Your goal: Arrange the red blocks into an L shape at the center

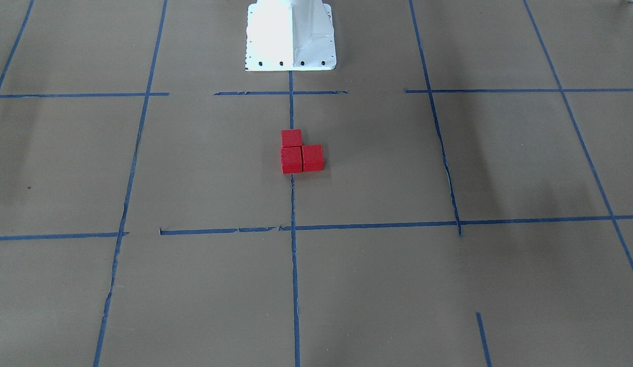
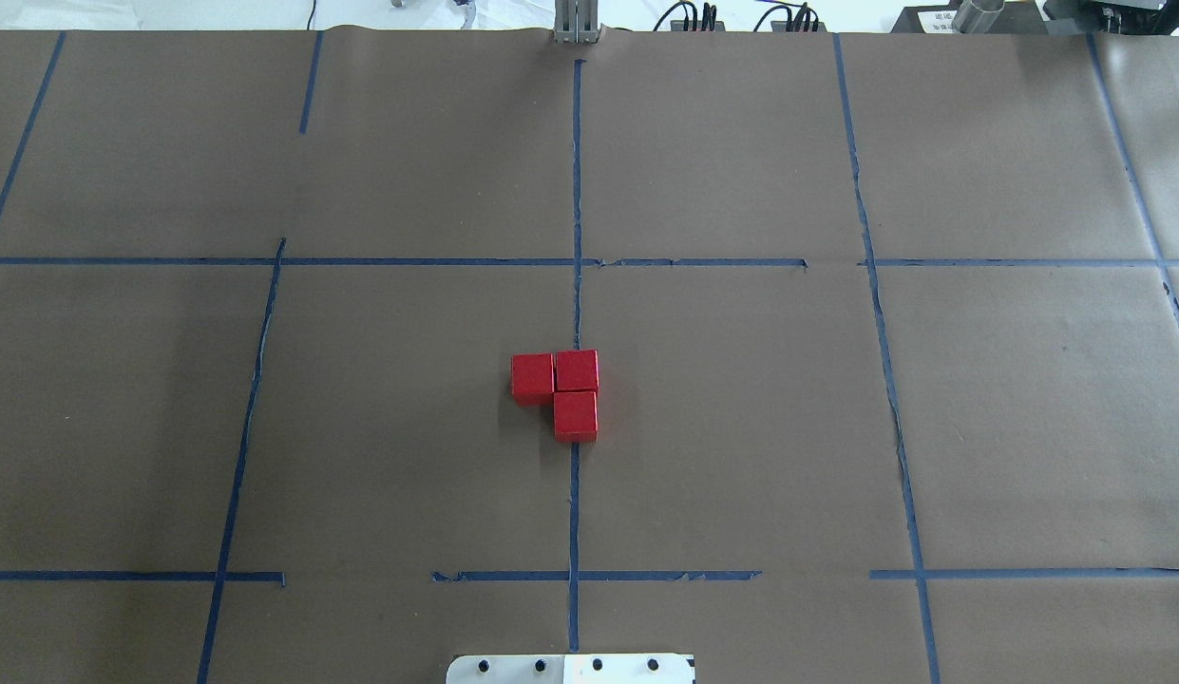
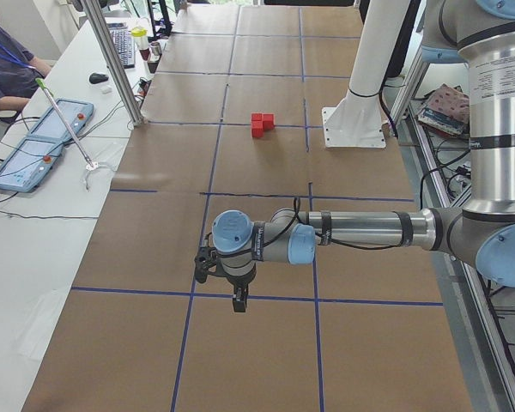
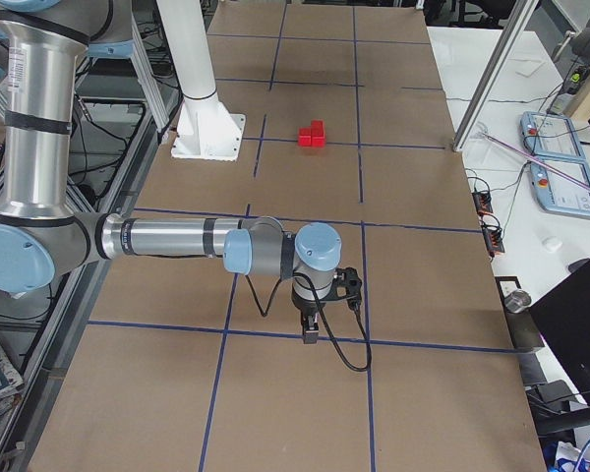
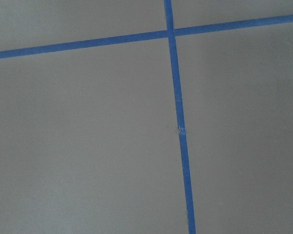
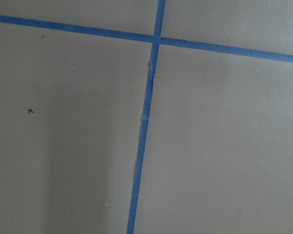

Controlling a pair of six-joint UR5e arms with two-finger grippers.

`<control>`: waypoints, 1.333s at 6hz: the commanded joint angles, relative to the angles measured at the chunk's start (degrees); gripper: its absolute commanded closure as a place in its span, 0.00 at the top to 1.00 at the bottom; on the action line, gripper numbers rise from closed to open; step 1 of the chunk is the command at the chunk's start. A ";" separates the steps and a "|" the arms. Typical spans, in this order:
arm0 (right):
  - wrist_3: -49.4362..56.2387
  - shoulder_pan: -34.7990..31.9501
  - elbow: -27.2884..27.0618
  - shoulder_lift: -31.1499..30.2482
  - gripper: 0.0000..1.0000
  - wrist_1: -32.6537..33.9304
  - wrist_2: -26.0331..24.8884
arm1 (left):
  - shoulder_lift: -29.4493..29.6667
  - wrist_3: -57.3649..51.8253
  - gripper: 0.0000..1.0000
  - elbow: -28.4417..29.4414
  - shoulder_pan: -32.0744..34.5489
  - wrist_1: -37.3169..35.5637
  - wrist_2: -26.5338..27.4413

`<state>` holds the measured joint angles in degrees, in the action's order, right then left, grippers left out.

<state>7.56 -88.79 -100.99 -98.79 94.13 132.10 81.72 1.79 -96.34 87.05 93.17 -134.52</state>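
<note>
Three red blocks [image 1: 291,159] sit touching in an L on the center cell [image 1: 219,163], astride its middle tape line. In the overhead view two lie side by side [image 2: 554,372] and one [image 2: 576,416] sits nearer the robot. They also show in the exterior left view [image 3: 262,124] and the exterior right view [image 4: 313,133]. My left gripper [image 3: 239,302] hangs far from them over a tape line. My right gripper [image 4: 311,337] hangs far off at the other end. I cannot tell whether either is open or shut. The wrist views show only paper and tape.
The white robot base [image 1: 290,35] stands behind the center cell and shows at the overhead view's bottom edge [image 2: 570,668]. An operator [image 3: 4,60] sits at a side table with control tablets [image 3: 34,150]. A metal post [image 3: 120,64] stands at the table edge.
</note>
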 commanded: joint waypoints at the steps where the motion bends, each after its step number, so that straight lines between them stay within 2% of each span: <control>1: 0.00 0.02 0.00 0.00 1.00 0.00 0.00 | -0.15 0.23 1.00 -0.78 0.14 0.17 -0.05; 8: 0.00 0.02 -0.09 0.00 1.00 0.00 0.09 | 0.11 -0.12 1.00 -1.57 -0.13 -0.01 0.04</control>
<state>7.56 -88.77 -101.15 -98.79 94.13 132.19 81.85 1.67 -97.85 86.86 93.16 -134.47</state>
